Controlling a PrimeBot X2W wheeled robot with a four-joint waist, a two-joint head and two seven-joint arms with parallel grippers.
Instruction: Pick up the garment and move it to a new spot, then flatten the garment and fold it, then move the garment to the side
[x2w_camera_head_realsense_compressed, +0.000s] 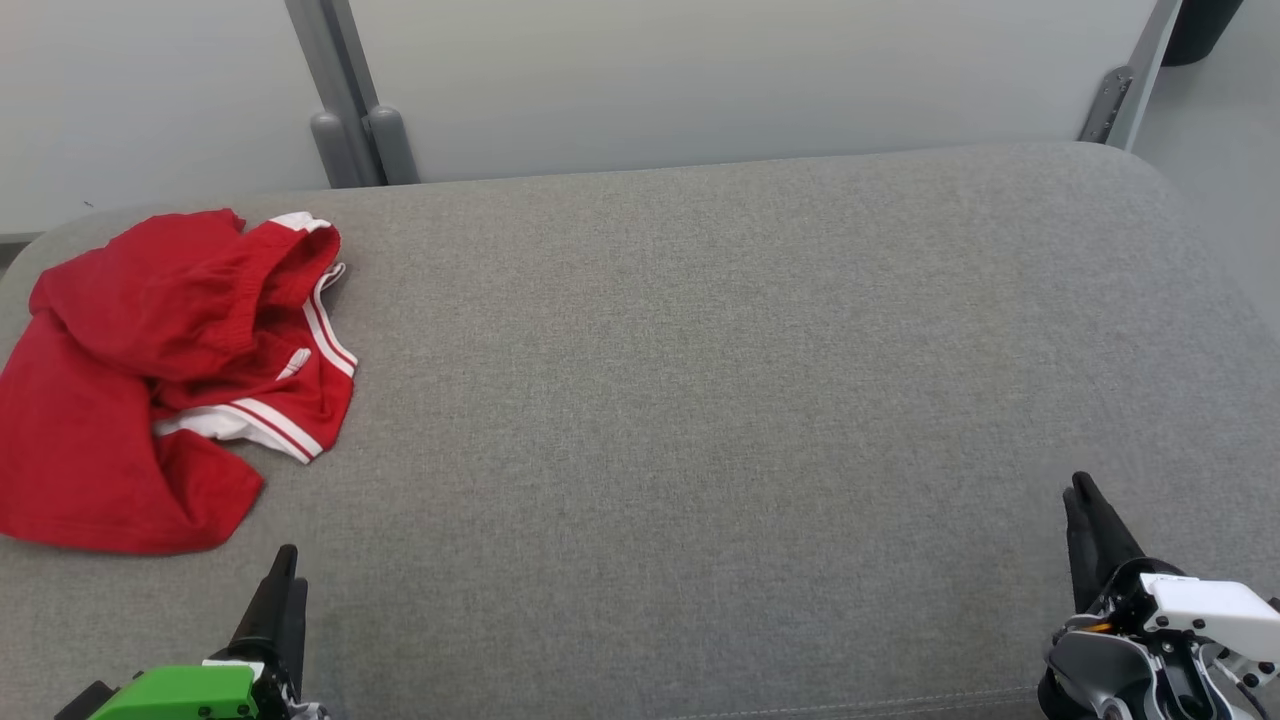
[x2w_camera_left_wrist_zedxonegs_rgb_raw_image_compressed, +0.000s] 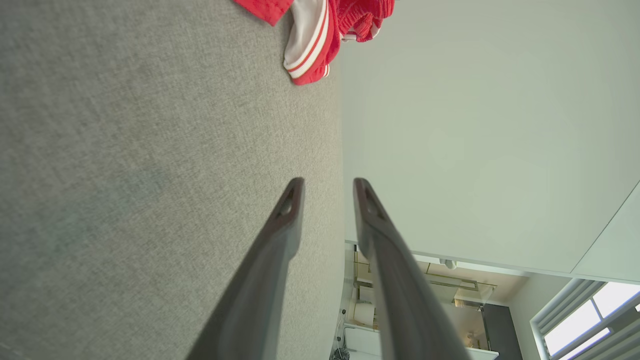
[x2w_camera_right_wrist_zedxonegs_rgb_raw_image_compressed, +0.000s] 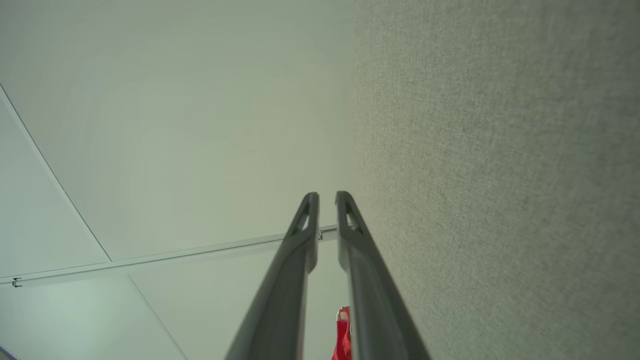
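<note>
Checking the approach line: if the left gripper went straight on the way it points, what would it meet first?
Most likely the grey cushion or the pale panel behind it, straight ahead of the left gripper in its wrist view, with the red garment off to the side. Whether it would touch the cushion before the panel is unclear.

Left hand (x2w_camera_left_wrist_zedxonegs_rgb_raw_image_compressed: 327, 192) parted; right hand (x2w_camera_right_wrist_zedxonegs_rgb_raw_image_compressed: 326, 200) barely parted (both empty, pointing forward).

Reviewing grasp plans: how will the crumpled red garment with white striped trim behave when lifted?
Probably floppy: the crumpled red garment with white striped trim lies in soft folds, so it should droop from one pinch. Likely light, as the cloth looks thin. It may drag, not slide, on the textured grey fabric surface.
</note>
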